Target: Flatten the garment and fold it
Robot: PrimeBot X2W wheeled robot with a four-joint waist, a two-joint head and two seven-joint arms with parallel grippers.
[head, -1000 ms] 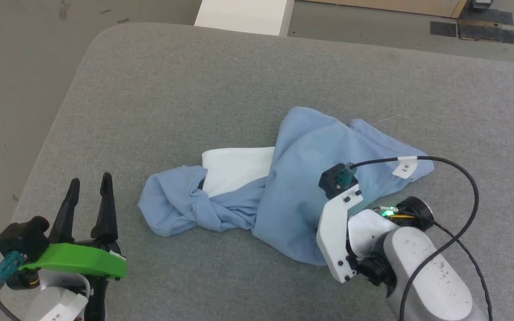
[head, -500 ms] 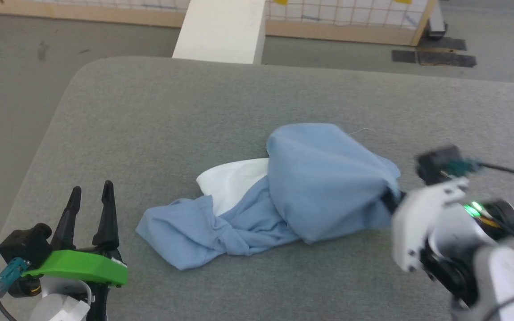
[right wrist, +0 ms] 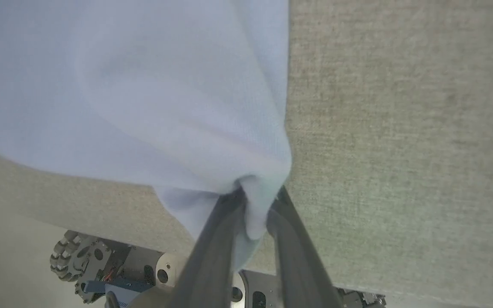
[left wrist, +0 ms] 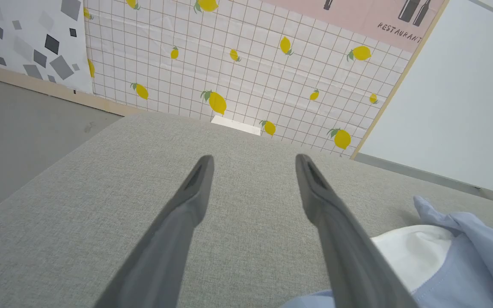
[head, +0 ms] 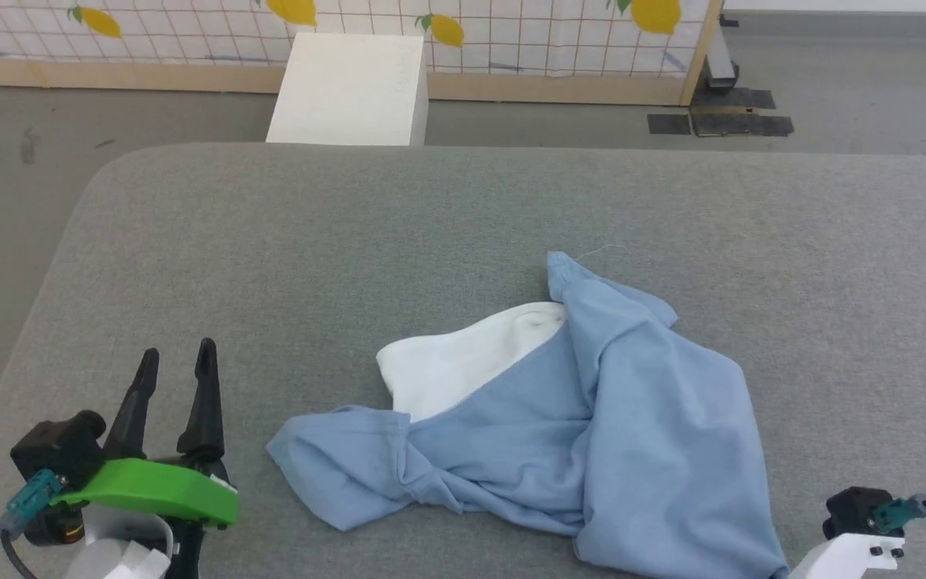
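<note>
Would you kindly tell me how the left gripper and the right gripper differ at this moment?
The left gripper is open with nothing between its fingers; the right gripper is shut on a bunched edge of the garment. The left gripper sits over the bare grey surface, apart from the garment; the right gripper is at its near right corner. Both have two long dark fingers.

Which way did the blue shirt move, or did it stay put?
Yes. The right gripper dragged one side of the garment toward the near edge of the table, away from the white box.
</note>
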